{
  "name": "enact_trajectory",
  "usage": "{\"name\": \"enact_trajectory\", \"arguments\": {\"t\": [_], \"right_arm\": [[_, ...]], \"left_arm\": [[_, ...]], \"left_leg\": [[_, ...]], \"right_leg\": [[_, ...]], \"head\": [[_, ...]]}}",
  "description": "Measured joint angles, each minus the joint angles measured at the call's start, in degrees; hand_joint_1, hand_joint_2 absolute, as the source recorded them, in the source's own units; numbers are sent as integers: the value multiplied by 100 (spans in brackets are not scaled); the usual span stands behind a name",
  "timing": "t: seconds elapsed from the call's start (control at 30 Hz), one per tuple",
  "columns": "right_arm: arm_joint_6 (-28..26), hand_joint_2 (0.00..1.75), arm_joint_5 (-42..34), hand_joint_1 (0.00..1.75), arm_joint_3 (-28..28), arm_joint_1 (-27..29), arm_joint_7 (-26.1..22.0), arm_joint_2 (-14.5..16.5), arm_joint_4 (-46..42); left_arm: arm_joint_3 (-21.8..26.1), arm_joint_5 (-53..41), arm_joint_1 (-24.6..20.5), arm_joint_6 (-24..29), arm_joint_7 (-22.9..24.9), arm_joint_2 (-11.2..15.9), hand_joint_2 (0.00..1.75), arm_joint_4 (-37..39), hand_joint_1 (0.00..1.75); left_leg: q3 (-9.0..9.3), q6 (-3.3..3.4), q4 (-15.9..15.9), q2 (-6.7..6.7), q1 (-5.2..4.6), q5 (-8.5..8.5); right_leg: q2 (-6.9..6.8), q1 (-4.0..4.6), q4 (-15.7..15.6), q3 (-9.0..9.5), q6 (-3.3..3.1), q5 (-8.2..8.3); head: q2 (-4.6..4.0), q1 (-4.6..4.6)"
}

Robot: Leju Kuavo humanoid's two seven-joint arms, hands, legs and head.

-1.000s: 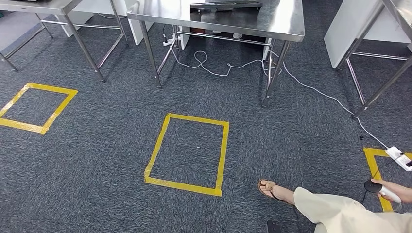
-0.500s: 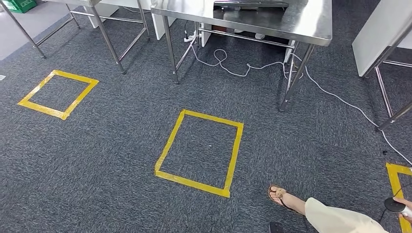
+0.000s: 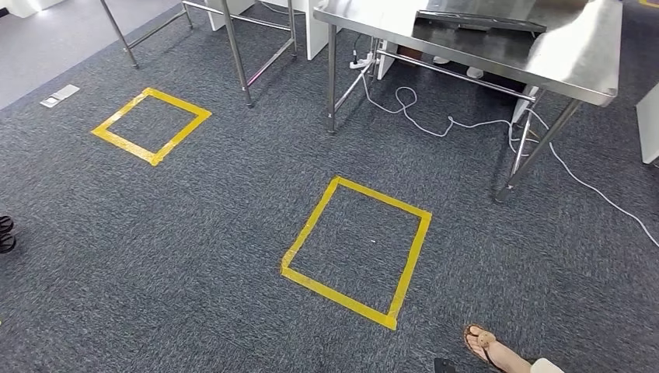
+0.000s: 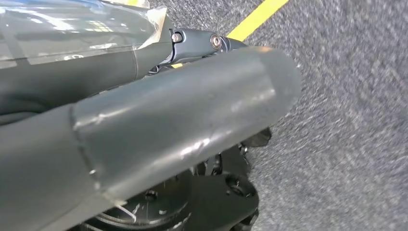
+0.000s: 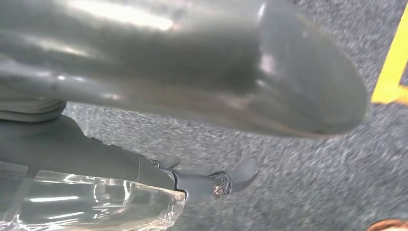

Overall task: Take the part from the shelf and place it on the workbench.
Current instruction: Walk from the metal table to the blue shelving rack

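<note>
Carpet [image 3: 194, 233] open around yellow tape square [image 3: 356, 250], steel workbench [image 3: 497, 39] beyond; each robot hand's hold unclear.

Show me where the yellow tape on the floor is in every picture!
Head view: a yellow tape square lies in the middle of the carpet, with a second one further off to its left.
Left wrist view: a strip of yellow tape runs behind the left hand.
Right wrist view: a yellow tape corner sits past the right hand.
Shared landmark: the dark grey carpet.
</note>
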Motion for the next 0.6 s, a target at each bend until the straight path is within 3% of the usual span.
{"name": "enact_trajectory", "arguments": {"t": [0.07, 0.13, 0.2, 0.27, 0.33, 0.37, 0.4, 0.5, 0.57, 0.6], "right_arm": [[-1, 0, -2, 0, -8, -7, 0, -4, 3], [-2, 0, -7, 0, -17, -24, 0, 6, 4], [-5, 0, -11, 0, -31, -31, -1, 16, 3], [-9, 0, -13, 0, -42, -12, -2, 21, 4], [-12, 0, -15, 0, -51, 3, -2, 20, 6], [-14, 0, -11, 0, -56, 2, -2, 17, 7], [-14, 0, -3, 0, -58, -1, -1, 17, 7], [-16, 0, 44, 0, -60, -8, 30, 19, 7], [-18, 0, 74, 0, -60, -24, 74, 16, 7], [-19, 0, 89, 0, -60, -38, 92, 15, 7]], "left_arm": [[-1, -3, 1, -1, 0, 3, 0, 1, 0], [-1, -3, 23, 2, 0, 14, 0, 1, 0], [-2, -15, 41, 6, 0, 25, 0, 0, 0], [-4, -37, 29, 8, -1, 30, 0, -1, 0], [-6, -50, 20, 16, -1, 33, 0, -1, 0], [-7, -52, 24, 26, -1, 36, 0, -1, 0], [-8, -53, 28, 41, 0, 38, 0, -1, 0], [-6, -53, 10, 110, 10, 44, 0, -1, 0], [-5, -53, -16, 150, 32, 44, 0, -1, 0], [-4, -53, -21, 168, 42, 44, 0, -1, 0]], "left_leg": [[-22, -35, 23, -106, -18, -22], [-47, -78, 46, -137, -5, -40], [-152, -147, 285, 110, 2, -194], [-469, -233, 927, 423, 43, -533], [-831, -307, 1559, 527, 117, -752], [-896, -334, 1626, 551, 151, -712], [-841, -352, 1474, 580, 180, -571], [-281, -327, 383, 851, 189, -63], [-130, -260, 93, 929, 138, -9], [-136, -220, 88, 862, 109, -11]], "right_leg": [[68, 16, -262, 106, -82, 109], [-29, -1, -288, 153, -157, 134], [-134, -42, -322, 207, -224, 148], [-263, -44, -334, 246, -276, 125], [-405, -36, -333, 265, -302, 96], [-469, -38, -333, 274, -301, 82], [-525, -42, -333, 289, -290, 66], [-675, -31, -335, 356, -207, -2], [-763, -5, -344, 394, -135, -41], [-811, 1, -359, 412, -100, -50]], "head": [[0, -3], [0, -3], [0, -23], [0, -43], [0, -44], [0, -45], [0, -46], [0, -43], [0, -36], [0, -36]]}}
